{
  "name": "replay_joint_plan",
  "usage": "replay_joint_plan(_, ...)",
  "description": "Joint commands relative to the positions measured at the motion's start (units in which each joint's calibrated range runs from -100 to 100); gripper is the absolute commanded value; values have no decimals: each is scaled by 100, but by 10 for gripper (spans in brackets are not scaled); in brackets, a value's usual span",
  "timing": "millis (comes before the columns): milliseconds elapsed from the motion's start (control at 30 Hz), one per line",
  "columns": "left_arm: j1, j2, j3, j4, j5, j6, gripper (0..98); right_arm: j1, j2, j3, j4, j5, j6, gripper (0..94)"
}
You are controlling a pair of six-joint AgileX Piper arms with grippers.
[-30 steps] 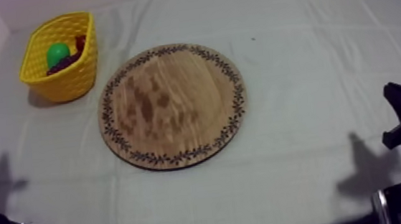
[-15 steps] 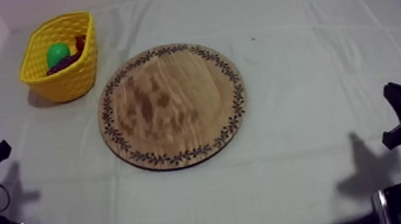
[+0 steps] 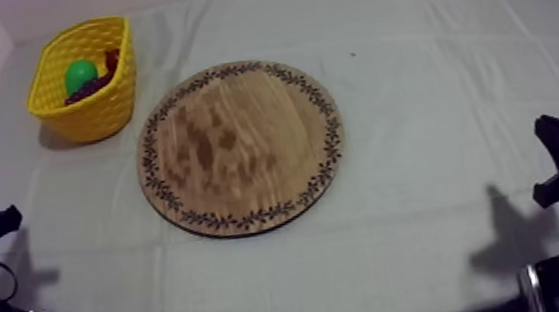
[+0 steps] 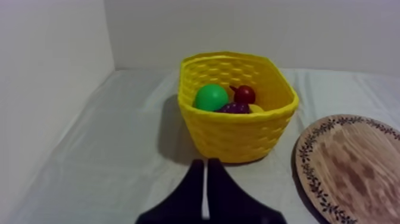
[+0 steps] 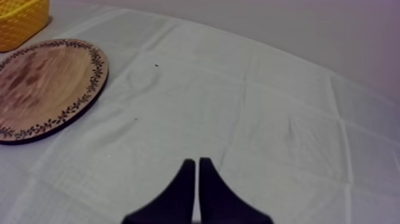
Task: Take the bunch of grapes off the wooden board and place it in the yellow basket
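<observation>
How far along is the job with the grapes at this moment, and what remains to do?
Done, it seems: the bunch of grapes lies in the yellow basket, beside a green fruit and a small red fruit, and the wooden board is bare. In hand: nothing; the left tool and right tool are shut on nothing. Left: nothing that I see.

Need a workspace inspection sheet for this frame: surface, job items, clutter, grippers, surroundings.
Surface: grey-white cloth, creased.
Wooden board: bare, mid-table.
Yellow basket: upright, at the far left, apart from the board.
Bunch of grapes: in the basket, with a green fruit and a small red fruit.
Clutter: one dark speck on the cloth.
Left gripper: shut, empty, facing the basket.
Right gripper: shut, empty, over bare cloth.
Surroundings: pale wall behind the table.
</observation>
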Motion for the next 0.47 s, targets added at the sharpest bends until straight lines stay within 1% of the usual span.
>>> replay_joint_plan(0, -2, -4, 0, 2, 11, -40, 1, -2, -1, -3, 1, -3, -3, 4)
replay_joint_plan(200, -17, -4, 0, -8, 52, -129, 0, -2, -1, -3, 1, -3, -3, 4)
replay_joint_plan(433, -36, -4, 0, 2, 81, -32, 0, -2, -1, -3, 1, -3, -3, 4)
